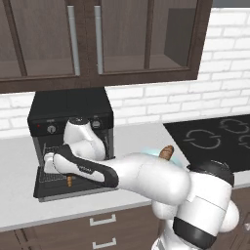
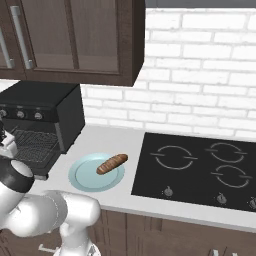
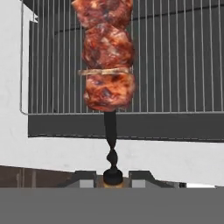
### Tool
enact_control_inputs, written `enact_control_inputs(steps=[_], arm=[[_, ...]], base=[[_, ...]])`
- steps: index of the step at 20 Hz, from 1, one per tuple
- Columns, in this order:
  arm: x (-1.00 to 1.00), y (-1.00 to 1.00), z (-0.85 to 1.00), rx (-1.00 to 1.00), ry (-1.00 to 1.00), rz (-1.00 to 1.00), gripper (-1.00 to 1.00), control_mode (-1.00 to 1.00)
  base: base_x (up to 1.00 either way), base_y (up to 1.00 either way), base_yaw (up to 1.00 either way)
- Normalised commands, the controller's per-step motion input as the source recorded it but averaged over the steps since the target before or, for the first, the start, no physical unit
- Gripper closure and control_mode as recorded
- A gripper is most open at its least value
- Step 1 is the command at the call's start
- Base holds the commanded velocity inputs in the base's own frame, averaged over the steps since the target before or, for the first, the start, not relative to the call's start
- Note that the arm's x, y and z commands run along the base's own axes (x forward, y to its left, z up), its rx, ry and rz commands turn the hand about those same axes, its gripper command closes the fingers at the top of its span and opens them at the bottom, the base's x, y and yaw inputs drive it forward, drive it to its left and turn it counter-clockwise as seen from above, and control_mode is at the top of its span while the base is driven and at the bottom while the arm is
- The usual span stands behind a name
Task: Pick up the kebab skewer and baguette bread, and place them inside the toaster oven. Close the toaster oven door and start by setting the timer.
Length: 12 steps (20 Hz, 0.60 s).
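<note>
- The kebab skewer [image 3: 108, 57] runs up the middle, reddish-brown chunks stacked along it.
- Its dark end sits between the jaws, which are closed on it.
- Behind it lie the wire rack [image 3: 175, 65] and pale worktop [image 3: 52, 153].

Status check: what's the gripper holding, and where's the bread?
Gripper shut on kebab skewer, over toaster oven rack. Door down. Baguette on plate. Nothing blocking.

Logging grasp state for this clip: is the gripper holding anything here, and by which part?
Yes. The gripper holds the kebab skewer by the dark handle end of its stick, jaws closed on the tip; the meat chunks extend out over the toaster oven's wire rack.
</note>
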Motion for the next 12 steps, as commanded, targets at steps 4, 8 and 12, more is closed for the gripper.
enact_control_inputs(steps=[4,8,12], arm=[[0.61,0.38,-0.16,0.06,0.00,0.00,1.00,-1.00],[0.34,0.27,-0.02,0.03,0.00,0.00,1.00,-1.00],[0.25,0.18,-0.12,0.00,0.00,0.00,1.00,-1.00]], base=[[0.00,0.00,0.00],[0.00,0.00,0.00],[0.00,0.00,0.00]])
